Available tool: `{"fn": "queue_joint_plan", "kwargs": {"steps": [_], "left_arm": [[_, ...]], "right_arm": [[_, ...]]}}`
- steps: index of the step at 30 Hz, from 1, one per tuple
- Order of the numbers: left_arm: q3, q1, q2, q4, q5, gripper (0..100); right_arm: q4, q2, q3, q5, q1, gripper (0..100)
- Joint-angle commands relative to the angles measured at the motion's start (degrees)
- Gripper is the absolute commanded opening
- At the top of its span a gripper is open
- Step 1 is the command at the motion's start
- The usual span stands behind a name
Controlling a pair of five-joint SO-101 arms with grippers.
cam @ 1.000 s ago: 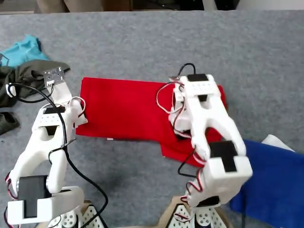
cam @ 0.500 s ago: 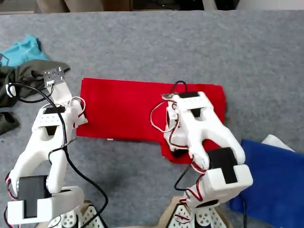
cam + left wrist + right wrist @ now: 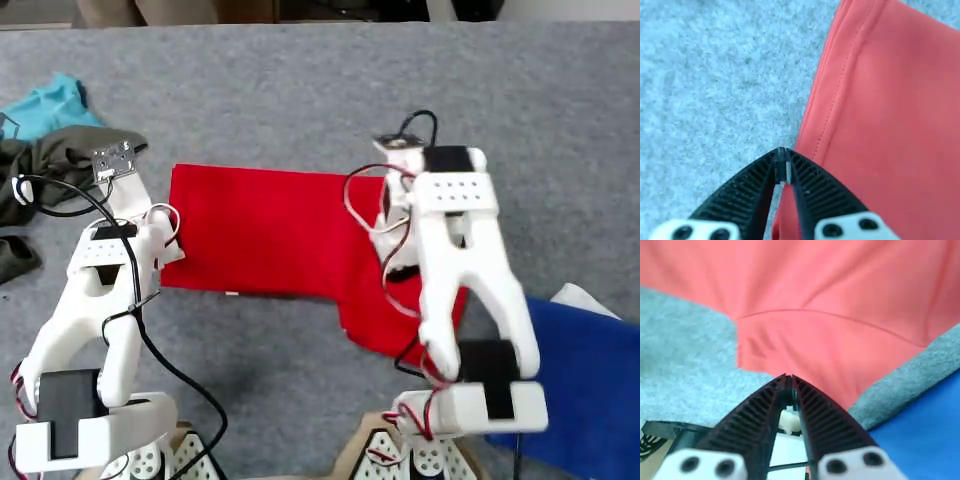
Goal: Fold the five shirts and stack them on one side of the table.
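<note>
A red shirt (image 3: 265,235) lies flat across the middle of the grey table, with a folded flap hanging toward the front on its right side. My left gripper (image 3: 781,153) is shut, its tips right at the shirt's left hem (image 3: 840,85); I cannot tell whether cloth is pinched. In the high view it sits at the shirt's left edge (image 3: 166,242). My right gripper (image 3: 788,376) is shut with nothing visible between its fingers, held above the shirt's front right flap (image 3: 805,340). The right arm (image 3: 450,230) covers the shirt's right end.
A blue shirt (image 3: 590,385) lies at the front right, with a white cloth (image 3: 582,296) peeking out behind it. A teal shirt (image 3: 50,105) and a dark olive one (image 3: 65,160) are heaped at the far left. Bare table stretches along the back.
The right arm rose a little, staying over the shirt's right end. The left arm stayed put, but the red shirt's front right flap shifted a little toward the front.
</note>
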Motion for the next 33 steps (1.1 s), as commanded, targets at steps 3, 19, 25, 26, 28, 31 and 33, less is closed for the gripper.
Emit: {"fn": "queue_joint_plan", "kwargs": {"steps": [3, 19, 25, 26, 28, 31, 33], "left_arm": [[-2.9, -0.2, -0.5, -0.4, 0.2, 2], [-34.2, 3.7, 19.3, 3.3, 0.6, 2], [-46.2, 3.4, 29.9, 11.8, 0.6, 2], [-47.7, 3.4, 32.1, 11.9, 0.4, 2], [-52.0, 3.7, 37.0, 11.9, 0.3, 2], [-59.5, 3.3, 44.3, 14.0, 0.5, 2], [-66.2, 2.8, 48.0, 18.3, 0.5, 2]], "right_arm": [[-9.0, 8.7, -1.7, 0.9, 8.1, 0.9], [-10.4, 37.1, -45.1, -2.6, 10.1, 0.9], [-10.2, 57.0, -63.0, -2.5, 10.2, 1.2], [-10.2, 59.7, -66.2, -2.5, 10.2, 1.2], [-8.0, 63.7, -73.2, -2.4, 10.2, 1.2], [-4.5, 68.2, -84.2, -2.4, 9.9, 1.2], [-3.0, 70.7, -90.8, -2.4, 10.1, 1.2]]}}
